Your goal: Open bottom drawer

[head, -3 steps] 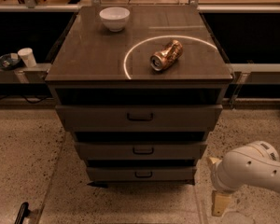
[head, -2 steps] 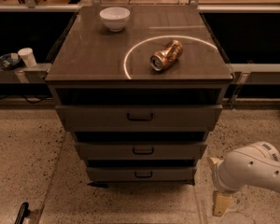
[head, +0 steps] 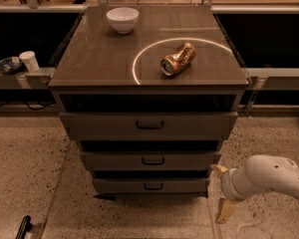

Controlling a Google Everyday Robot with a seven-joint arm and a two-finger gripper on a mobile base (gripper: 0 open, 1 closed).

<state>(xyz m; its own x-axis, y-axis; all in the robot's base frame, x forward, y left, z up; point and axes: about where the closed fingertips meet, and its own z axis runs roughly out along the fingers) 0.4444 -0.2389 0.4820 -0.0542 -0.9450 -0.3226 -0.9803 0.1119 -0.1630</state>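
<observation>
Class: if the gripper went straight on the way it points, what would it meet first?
Probably the floor below it; the gripper, low right, points mostly down. Depth unclear.

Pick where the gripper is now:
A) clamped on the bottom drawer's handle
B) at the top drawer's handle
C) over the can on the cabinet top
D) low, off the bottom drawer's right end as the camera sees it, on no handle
D: the gripper hangs low beside the right end of the bottom drawer, fingers apart, clear of its handle.
</observation>
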